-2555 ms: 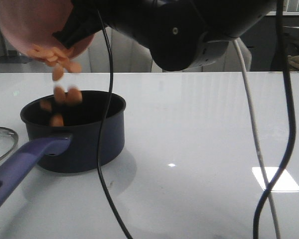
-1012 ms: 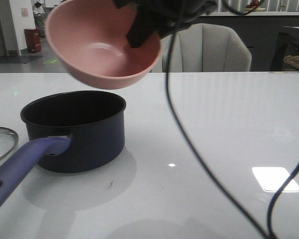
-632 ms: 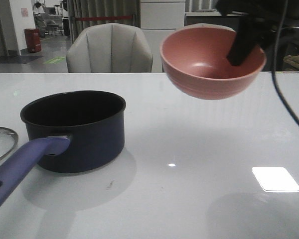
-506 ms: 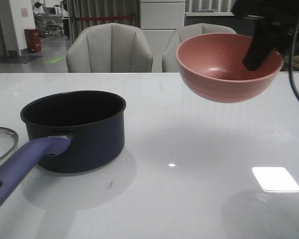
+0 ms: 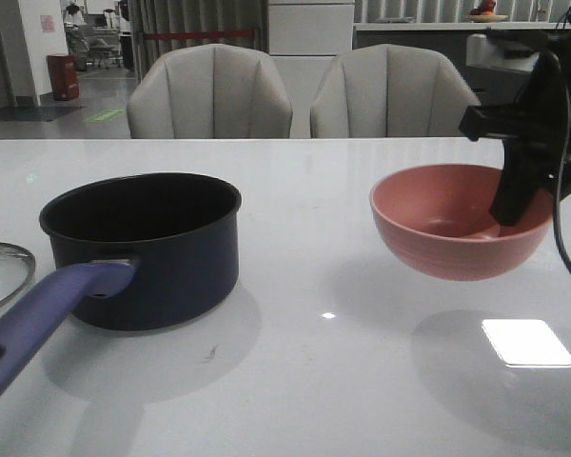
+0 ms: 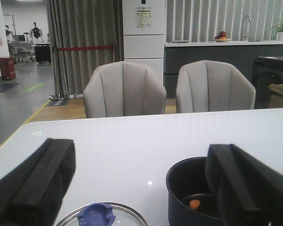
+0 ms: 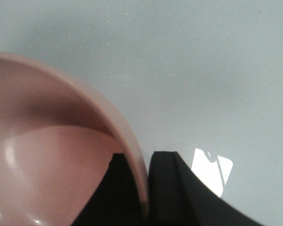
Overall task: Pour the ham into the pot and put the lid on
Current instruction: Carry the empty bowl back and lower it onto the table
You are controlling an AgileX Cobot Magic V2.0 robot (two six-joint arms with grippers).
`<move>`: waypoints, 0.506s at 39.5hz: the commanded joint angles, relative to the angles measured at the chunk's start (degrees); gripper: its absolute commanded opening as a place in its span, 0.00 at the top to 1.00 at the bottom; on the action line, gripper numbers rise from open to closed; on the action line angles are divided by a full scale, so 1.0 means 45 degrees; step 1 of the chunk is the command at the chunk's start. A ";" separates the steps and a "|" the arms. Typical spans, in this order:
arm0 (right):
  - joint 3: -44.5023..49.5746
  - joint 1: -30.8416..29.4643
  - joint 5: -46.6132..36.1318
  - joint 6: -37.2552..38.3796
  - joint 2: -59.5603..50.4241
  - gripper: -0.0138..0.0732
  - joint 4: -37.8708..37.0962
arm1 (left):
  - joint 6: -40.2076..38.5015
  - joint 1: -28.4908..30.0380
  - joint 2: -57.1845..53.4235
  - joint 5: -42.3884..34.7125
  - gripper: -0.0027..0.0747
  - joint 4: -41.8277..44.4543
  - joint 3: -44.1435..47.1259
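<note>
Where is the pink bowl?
In the front view the bowl hangs over the table's right side, pinched at its rim by the right gripper, well away from the pot.

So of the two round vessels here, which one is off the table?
The pink bowl. The right hand pinches its rim and holds it above its shadow, while the navy pot sits flat on the table.
</note>
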 commanded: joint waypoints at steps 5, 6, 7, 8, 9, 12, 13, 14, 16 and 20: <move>-0.0470 -0.0102 -0.0760 0.0045 0.0352 0.64 -0.0057 | -0.0044 -0.0084 0.0139 -0.1083 0.19 -0.0020 -0.0375; -0.0470 -0.0102 -0.0793 0.0045 0.0435 0.62 -0.0057 | -0.0044 -0.0084 0.0139 -0.1083 0.19 -0.0020 -0.0375; -0.0470 -0.0102 -0.0849 0.0045 0.0540 0.60 -0.0057 | -0.0044 -0.0084 0.0139 -0.1083 0.19 -0.0020 -0.0375; -0.0480 -0.0102 -0.0864 0.0045 0.0624 0.56 -0.0057 | -0.0044 -0.0084 0.0139 -0.1083 0.18 -0.0020 -0.0375; -0.0494 -0.0102 -0.0881 0.0045 0.0717 0.54 -0.0057 | -0.0044 -0.0084 0.0139 -0.1083 0.18 -0.0020 -0.0375; -0.0494 -0.0102 -0.0955 0.0045 0.0888 0.44 -0.0095 | -0.0044 -0.0084 0.0139 -0.1083 0.19 -0.0020 -0.0375; -0.0494 -0.0102 -0.0993 0.0045 0.0904 0.40 -0.0162 | -0.0044 -0.0084 0.0139 -0.1083 0.19 -0.0020 -0.0375; -0.0494 -0.0102 -0.1064 0.0045 0.0904 0.36 -0.0273 | -0.0044 -0.0084 0.0139 -0.1083 0.19 -0.0020 -0.0375; -0.0527 -0.0102 -0.1132 0.0045 0.0889 0.32 -0.0377 | -0.0044 -0.0084 0.0139 -0.1083 0.19 -0.0020 -0.0375; -0.0636 -0.0102 -0.0942 0.0045 0.0659 0.30 -0.0647 | -0.0044 -0.0084 0.0139 -0.1083 0.18 -0.0020 -0.0375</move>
